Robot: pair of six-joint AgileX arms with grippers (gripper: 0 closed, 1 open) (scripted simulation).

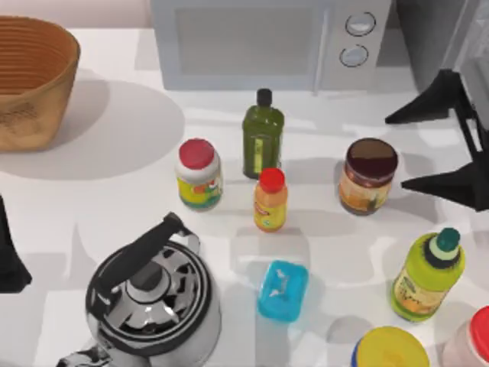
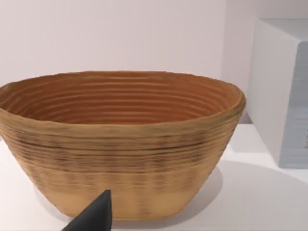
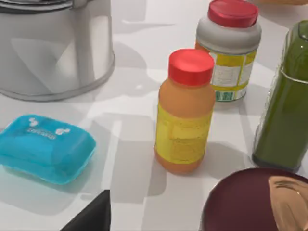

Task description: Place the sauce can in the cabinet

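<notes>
Sauce can (image 1: 368, 176) on white table (image 1: 114, 199)

The white desk (image 1: 114, 191) carries 1 sauce can (image 1: 369, 176) just left of the right hand (image 1: 447, 149), plus bottles, a kettle (image 1: 153, 294), and a basket (image 1: 30, 80).

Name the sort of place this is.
Likely a rendered kitchen counter: a white microwave at the back, a steel kettle in front, and food containers such as the sauce can and a green bottle between them.
</notes>
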